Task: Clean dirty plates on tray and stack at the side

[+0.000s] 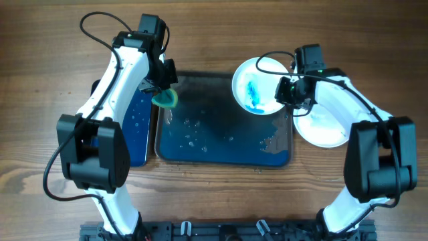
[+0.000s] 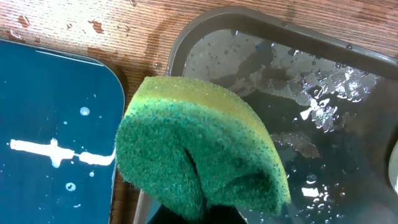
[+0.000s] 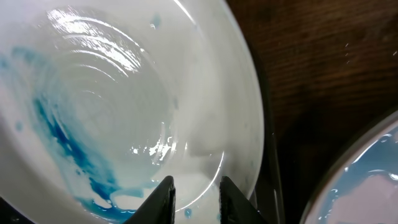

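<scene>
My right gripper (image 1: 289,92) is part open over a white plate (image 1: 256,86) with a blue smear, at the far right corner of the dark tray (image 1: 224,150). In the right wrist view the plate (image 3: 124,106) fills the frame and its rim passes to the right of my fingers (image 3: 196,198). My left gripper (image 1: 160,90) is shut on a green sponge (image 1: 165,100) above the tray's far left edge. In the left wrist view the sponge (image 2: 199,155) hides the fingers. A second white plate (image 1: 321,126) lies on the table right of the tray. No third plate shows separately.
A narrow glossy blue tray (image 1: 137,127) with water drops lies left of the dark tray; it also shows in the left wrist view (image 2: 50,112). The dark tray (image 2: 298,81) is wet, with droplets and puddles. The second plate (image 3: 367,180) shows at the right wrist view's lower right.
</scene>
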Tool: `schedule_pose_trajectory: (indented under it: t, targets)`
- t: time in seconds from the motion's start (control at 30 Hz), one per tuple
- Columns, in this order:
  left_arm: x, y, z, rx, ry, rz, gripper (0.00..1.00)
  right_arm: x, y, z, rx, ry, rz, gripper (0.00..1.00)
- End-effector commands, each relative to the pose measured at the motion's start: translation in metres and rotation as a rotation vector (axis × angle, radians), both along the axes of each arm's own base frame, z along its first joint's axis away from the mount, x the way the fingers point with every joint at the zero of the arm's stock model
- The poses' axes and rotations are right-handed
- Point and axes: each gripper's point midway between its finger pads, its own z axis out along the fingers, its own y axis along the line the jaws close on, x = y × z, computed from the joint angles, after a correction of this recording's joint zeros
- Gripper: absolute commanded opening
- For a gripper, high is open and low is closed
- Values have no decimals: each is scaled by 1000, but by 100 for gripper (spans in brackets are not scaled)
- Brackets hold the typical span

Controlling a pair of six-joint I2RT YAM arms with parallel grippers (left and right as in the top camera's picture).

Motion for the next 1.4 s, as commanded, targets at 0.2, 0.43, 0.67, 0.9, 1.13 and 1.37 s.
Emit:
schedule_pose_trajectory:
  t: [0.2,0.43,0.67,0.9,1.13,1.37]
  targets:
    - [2,-1,8,2,-23,12,4,-40,39,-31,-43,152,103,25]
    - [2,-1,8,3,-24,7,4,-74,114,-28,9,170,299,24]
    - [3,-1,8,3,-24,6,4,-74,139,-13,42,144,346,23]
    - [3,-1,8,3,-24,6,4,-21,111,36,1,-29,448,27]
    - [1,-9,7,-41,-13,-2,4,5,37,13,-92,-19,476,39]
    - [4,-22,8,-46,-37,-33,4,-1,40,-34,-24,62,533,39]
